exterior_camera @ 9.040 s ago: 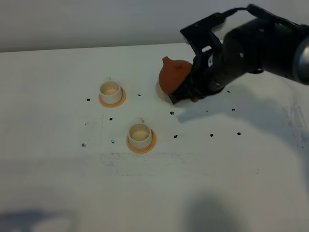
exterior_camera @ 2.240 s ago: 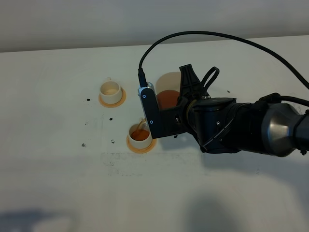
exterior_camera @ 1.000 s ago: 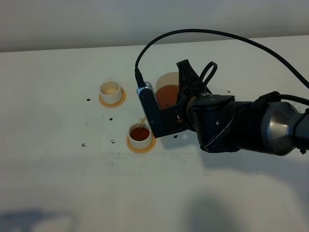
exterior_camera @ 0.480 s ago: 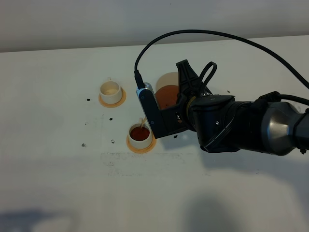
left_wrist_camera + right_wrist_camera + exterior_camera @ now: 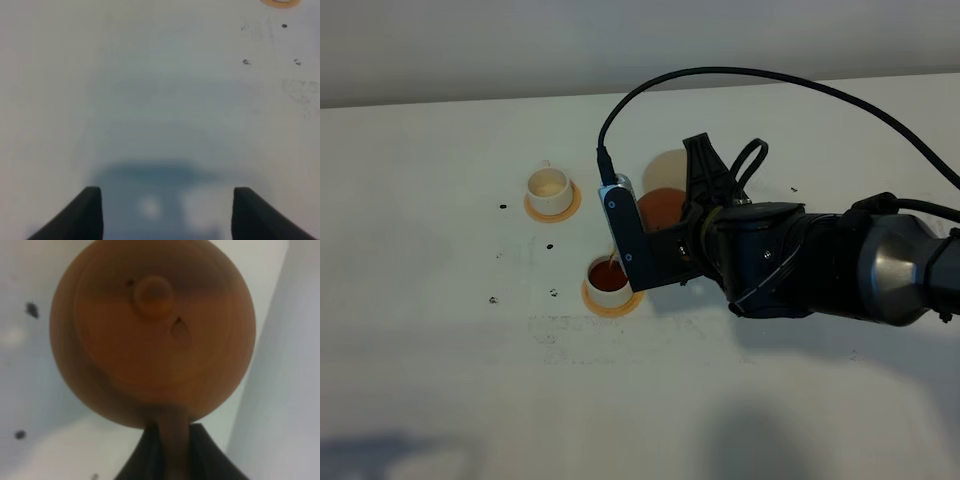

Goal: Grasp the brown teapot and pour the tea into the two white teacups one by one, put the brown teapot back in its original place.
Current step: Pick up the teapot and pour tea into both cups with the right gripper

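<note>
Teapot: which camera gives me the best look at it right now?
The right wrist view: the brown teapot fills it, lid and knob plain, handle in the right claw. The exterior high view shows only a reddish patch of it behind the arm. The left wrist view shows none of it.

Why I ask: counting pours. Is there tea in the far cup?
No, the far cup shows a pale empty inside; only the near cup holds reddish tea.
</note>
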You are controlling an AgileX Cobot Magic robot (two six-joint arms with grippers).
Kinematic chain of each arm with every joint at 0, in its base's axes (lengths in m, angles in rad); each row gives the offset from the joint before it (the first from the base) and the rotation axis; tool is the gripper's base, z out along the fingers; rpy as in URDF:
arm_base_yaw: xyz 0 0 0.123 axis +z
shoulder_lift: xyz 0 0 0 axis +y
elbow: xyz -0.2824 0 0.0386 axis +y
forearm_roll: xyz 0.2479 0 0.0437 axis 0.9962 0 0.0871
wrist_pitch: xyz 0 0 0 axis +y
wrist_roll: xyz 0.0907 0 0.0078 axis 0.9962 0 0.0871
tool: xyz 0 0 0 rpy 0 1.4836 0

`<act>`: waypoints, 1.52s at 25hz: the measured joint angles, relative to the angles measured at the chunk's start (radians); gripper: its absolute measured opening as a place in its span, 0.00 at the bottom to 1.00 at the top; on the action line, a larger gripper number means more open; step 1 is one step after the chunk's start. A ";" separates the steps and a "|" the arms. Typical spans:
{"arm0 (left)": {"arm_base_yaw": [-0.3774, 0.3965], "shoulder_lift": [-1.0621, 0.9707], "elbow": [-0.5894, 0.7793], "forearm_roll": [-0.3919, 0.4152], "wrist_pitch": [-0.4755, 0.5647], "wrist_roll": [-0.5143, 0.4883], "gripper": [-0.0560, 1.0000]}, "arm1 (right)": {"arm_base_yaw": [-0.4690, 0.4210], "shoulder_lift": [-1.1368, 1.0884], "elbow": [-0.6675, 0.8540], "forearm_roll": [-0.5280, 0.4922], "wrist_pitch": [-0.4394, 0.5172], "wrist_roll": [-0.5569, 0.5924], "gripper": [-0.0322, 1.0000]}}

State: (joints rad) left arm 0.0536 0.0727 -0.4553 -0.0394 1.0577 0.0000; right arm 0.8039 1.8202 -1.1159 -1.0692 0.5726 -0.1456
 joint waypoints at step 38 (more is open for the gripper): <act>0.000 0.000 0.000 0.000 0.000 0.000 0.57 | -0.139 0.004 -0.171 0.853 0.111 0.187 0.14</act>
State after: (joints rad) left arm 0.0536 0.0727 -0.4553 -0.0394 1.0577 0.0000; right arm 0.6645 1.8243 -1.2871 -0.2166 0.6840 0.0414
